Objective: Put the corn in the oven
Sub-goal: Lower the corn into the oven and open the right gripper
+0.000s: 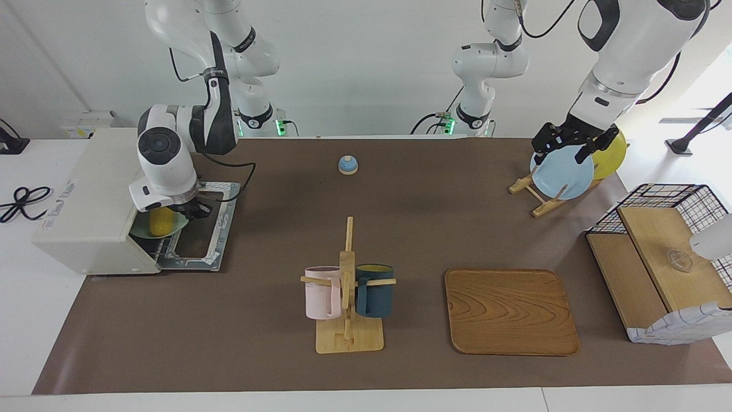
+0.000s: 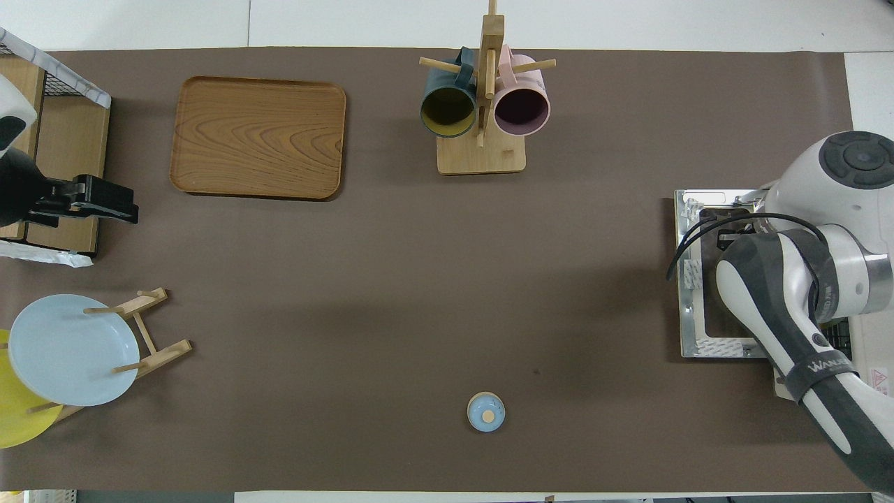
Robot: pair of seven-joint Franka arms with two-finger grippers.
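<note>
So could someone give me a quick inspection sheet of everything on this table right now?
Surface: brown mat covering a white table.
Job's things: bright yellow corn cob on a pale green plate at the mouth of the cream-white toaster oven, whose door lies open.
Clutter: wooden tray; wooden mug rack with a pink and a dark blue mug; small blue bell; blue and yellow plates on a wooden stand; wooden box with wire basket.
Grippers: right gripper over the green plate at the oven mouth; left gripper waits over the plate stand.
Cables: black cord beside the oven.
Surroundings: white wall.
</note>
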